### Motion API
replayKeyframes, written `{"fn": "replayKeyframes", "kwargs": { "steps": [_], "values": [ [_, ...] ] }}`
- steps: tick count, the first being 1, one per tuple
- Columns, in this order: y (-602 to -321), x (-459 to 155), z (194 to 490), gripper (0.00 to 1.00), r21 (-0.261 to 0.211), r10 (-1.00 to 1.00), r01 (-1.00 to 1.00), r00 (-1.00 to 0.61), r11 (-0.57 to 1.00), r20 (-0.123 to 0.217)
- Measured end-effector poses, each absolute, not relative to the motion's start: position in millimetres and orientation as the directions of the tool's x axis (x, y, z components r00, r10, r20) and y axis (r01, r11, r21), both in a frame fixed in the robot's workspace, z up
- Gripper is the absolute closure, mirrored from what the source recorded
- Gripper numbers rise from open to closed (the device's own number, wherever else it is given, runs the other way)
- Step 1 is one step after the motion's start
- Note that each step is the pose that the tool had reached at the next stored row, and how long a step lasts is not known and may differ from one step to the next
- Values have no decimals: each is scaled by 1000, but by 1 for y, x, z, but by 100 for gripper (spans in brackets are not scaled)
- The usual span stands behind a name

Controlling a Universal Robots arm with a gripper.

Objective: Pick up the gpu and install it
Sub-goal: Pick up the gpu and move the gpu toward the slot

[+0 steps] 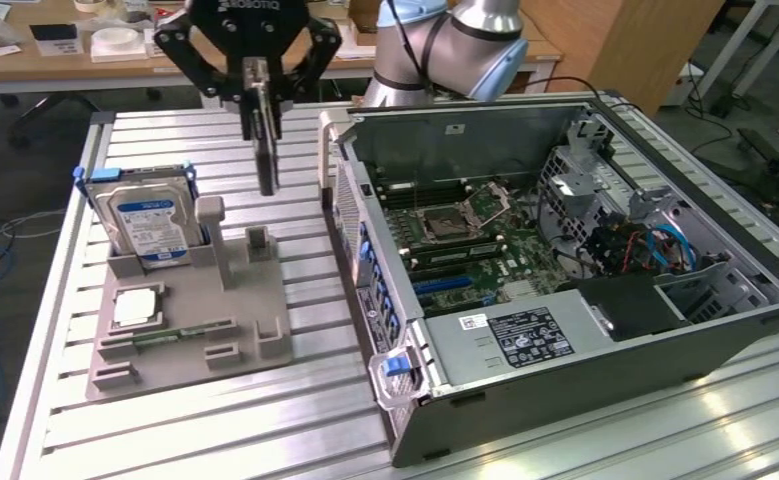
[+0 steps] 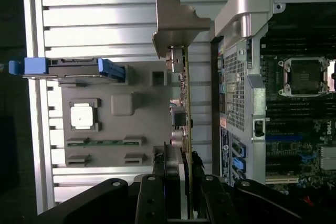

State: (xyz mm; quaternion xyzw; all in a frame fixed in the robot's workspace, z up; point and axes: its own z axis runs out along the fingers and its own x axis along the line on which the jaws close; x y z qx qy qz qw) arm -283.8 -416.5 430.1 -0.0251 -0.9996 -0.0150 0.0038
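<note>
My gripper (image 1: 264,100) is shut on the gpu (image 1: 266,165) and holds it edge-down in the air above the far end of the grey holder (image 1: 189,330). The card hangs thin and dark, just off the exterior view's left side of the open computer case (image 1: 563,250). In the wrist view the gpu (image 2: 182,103) is edge-on, green board with its silver end bracket (image 2: 178,19) at the far end, clamped between the black fingers (image 2: 152,198). The motherboard (image 1: 463,240) lies exposed inside the case, with a blue slot (image 1: 453,285) near the power supply.
A hard drive (image 1: 149,225) with a blue-white label stands in the holder, a processor (image 1: 136,308) and a memory stick (image 1: 162,340) lie nearer the front. The case wall (image 1: 362,250) with blue tabs rises beside the holder. Desks stand behind the slatted table (image 1: 162,440).
</note>
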Motion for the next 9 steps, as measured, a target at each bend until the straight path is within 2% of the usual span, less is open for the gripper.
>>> {"fn": "replayKeyframes", "kwargs": {
  "steps": [9],
  "values": [
    [-416,-243,430,71,29,50,51,-999,998,14]
  ]
}}
